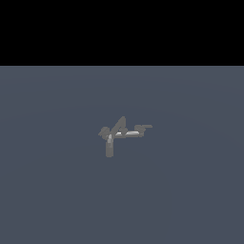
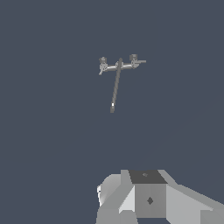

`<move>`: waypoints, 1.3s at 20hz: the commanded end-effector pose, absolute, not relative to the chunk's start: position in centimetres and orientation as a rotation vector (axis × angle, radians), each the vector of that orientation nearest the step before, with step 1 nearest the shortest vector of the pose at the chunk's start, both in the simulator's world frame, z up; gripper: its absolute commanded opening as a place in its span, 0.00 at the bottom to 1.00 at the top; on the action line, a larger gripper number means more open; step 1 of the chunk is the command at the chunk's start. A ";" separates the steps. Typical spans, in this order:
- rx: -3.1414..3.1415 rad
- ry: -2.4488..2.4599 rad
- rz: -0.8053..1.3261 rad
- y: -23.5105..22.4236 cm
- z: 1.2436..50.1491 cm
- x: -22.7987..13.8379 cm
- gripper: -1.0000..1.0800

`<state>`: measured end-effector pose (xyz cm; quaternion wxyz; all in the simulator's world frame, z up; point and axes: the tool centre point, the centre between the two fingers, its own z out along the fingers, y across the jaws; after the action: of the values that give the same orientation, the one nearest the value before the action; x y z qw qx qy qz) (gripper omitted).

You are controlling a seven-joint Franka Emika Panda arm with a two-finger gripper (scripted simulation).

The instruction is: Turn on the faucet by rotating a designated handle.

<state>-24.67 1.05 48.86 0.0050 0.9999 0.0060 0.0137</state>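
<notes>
You are looking at the faucet sitting mid-floor in the exterior view, its handle reaching toward that view's right; no arm is showing there. The wrist view is adding the gripper, well apart from the faucet. Its jaws are lying out of frame, so you cannot tell their opening.

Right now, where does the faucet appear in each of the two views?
Exterior view: the faucet sits near the centre of the picture, alone on the grey floor.
Wrist view: it appears small, far from the gripper.
Shared landmark: the short horizontal bar with a pale shiny streak.
</notes>
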 end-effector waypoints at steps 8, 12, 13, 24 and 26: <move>3.132 -0.030 0.042 1.4 48.0 -24.0 0.00; 3.131 -0.101 0.041 1.8 46.7 -23.0 0.00; 3.130 -0.125 0.040 1.9 46.3 -22.7 0.00; 3.097 -0.492 0.034 3.3 39.5 -17.1 0.00; 3.084 -0.572 0.033 3.5 38.0 -15.8 0.00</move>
<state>-16.78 3.33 39.18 0.0029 0.9866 -0.1627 0.0106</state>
